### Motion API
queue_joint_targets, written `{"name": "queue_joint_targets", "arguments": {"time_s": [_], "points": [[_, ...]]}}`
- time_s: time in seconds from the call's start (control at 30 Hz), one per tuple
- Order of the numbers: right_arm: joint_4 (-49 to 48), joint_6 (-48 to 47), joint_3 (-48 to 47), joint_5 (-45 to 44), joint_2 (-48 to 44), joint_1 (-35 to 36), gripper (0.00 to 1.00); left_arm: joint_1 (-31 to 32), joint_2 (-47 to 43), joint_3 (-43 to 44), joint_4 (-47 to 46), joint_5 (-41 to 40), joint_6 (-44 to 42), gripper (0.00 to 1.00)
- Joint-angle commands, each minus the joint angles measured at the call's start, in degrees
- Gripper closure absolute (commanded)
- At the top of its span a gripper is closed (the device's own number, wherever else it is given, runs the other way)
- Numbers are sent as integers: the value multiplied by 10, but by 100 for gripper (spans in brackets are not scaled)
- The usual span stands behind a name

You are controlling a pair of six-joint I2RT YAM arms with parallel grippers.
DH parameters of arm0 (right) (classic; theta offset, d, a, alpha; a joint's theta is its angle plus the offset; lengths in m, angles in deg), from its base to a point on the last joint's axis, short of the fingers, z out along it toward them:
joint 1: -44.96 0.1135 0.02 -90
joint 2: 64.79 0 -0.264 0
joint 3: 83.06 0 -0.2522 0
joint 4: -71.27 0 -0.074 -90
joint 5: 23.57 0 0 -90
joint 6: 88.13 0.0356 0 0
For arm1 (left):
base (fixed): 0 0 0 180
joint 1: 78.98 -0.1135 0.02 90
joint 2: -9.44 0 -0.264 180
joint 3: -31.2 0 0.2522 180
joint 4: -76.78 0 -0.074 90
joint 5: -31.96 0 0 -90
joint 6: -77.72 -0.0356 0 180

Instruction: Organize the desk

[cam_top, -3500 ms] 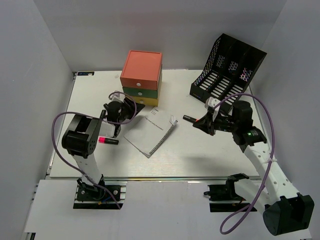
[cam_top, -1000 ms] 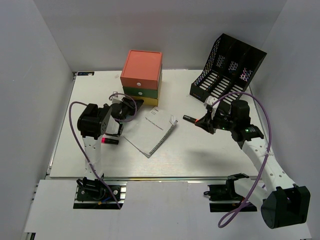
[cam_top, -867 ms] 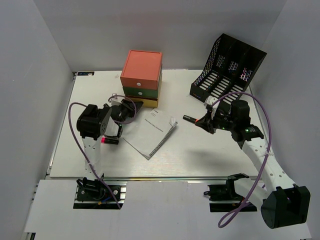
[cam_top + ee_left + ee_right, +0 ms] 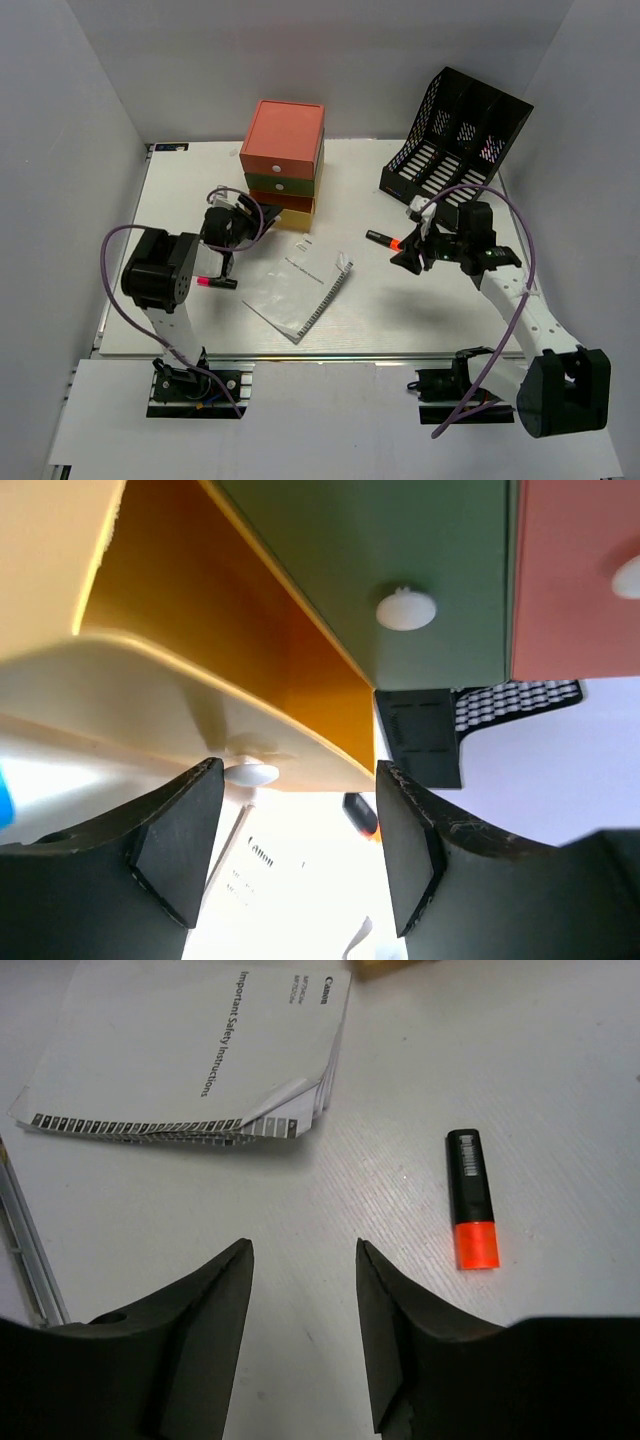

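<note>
Left end effector (image 4: 298,780) open, empty at pulled-out yellow plastic drawer (image 4: 240,640); right end effector (image 4: 303,1250) open, empty, should next grip black-orange marker (image 4: 470,1195) for stowing.

The white rectangular worktop (image 4: 400,310) carries an orange, green and yellow drawer box (image 4: 284,150) far centre and a black mesh file rack (image 4: 455,135) far right. A white paper booklet (image 4: 295,290) lies mid-table, a black orange-capped marker (image 4: 381,238) to its right, and a pink-tipped black marker (image 4: 215,283) at left.
</note>
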Motion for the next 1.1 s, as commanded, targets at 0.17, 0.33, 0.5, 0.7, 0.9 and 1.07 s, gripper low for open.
{"name": "queue_joint_targets", "arguments": {"time_s": [0.17, 0.33, 0.5, 0.7, 0.9, 1.07], "points": [[40, -42, -21, 27, 22, -5, 46, -2, -149, 61, 346, 32, -132, 29], [40, -47, -23, 13, 31, -6, 46, -2, -227, 65, 476, 47, -211, 30], [6, -45, -28, -35, 43, 1, 61, -7, -347, 71, 605, 8, -308, 61], [81, -75, -137, -132, 182, 35, 55, -7, -488, 86, 750, -79, -403, 100], [100, -60, -238, -242, 316, 79, 33, -7, -625, 33, 751, -163, -447, 27], [139, -54, -325, -314, 400, 94, 24, -7, -667, 38, 772, -221, -456, 23]]}}
